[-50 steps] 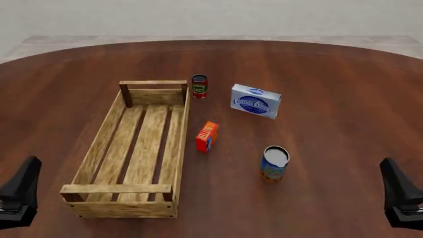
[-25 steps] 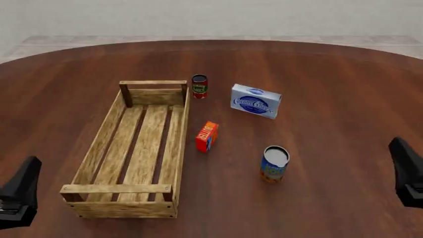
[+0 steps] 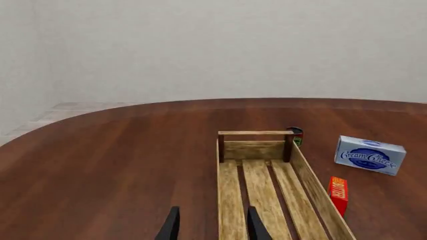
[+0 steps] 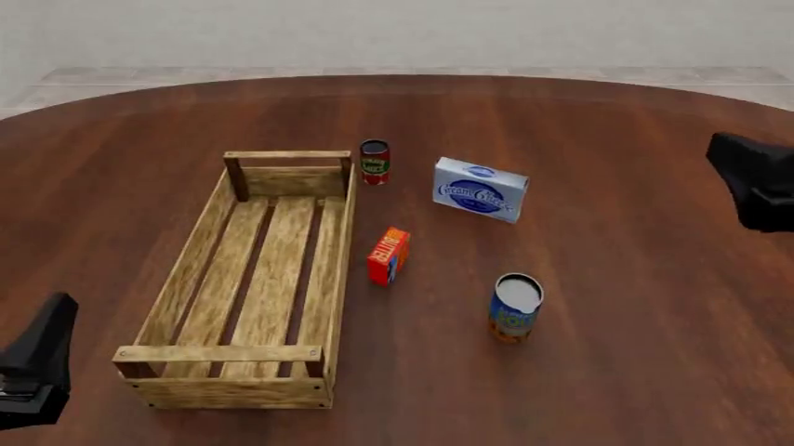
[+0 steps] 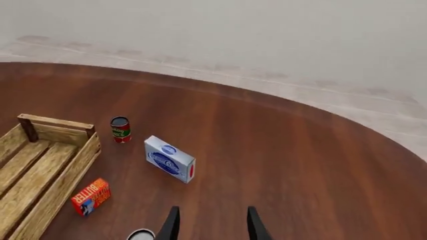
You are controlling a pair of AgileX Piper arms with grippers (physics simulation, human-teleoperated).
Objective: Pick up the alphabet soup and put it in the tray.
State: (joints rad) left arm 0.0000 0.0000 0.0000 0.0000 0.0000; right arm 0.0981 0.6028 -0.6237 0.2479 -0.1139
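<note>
The alphabet soup point(image 4: 515, 307), a can with a silvery-white top and a blue, orange and yellow label, stands upright on the table right of the tray point(image 4: 286, 155). Only its top shows in the right wrist view point(image 5: 141, 234), just beside one finger. The tray is a long light-wood slatted crate, empty, also seen in the left wrist view point(image 3: 257, 150) and the right wrist view point(image 5: 40, 165). My right gripper point(image 4: 734, 160) is open and empty at the right edge, beyond the can. My left gripper point(image 4: 50, 325) is open and empty at the front left, near the tray's near end.
A small dark red can point(image 4: 375, 161) stands by the tray's far right corner. A white and blue cream cheese box point(image 4: 481, 189) lies right of it. A red-orange butter box point(image 4: 389, 255) stands between the tray and the soup can.
My right gripper has moved from the front right corner forward along the table's right side. The left arm and all the objects have not moved.
</note>
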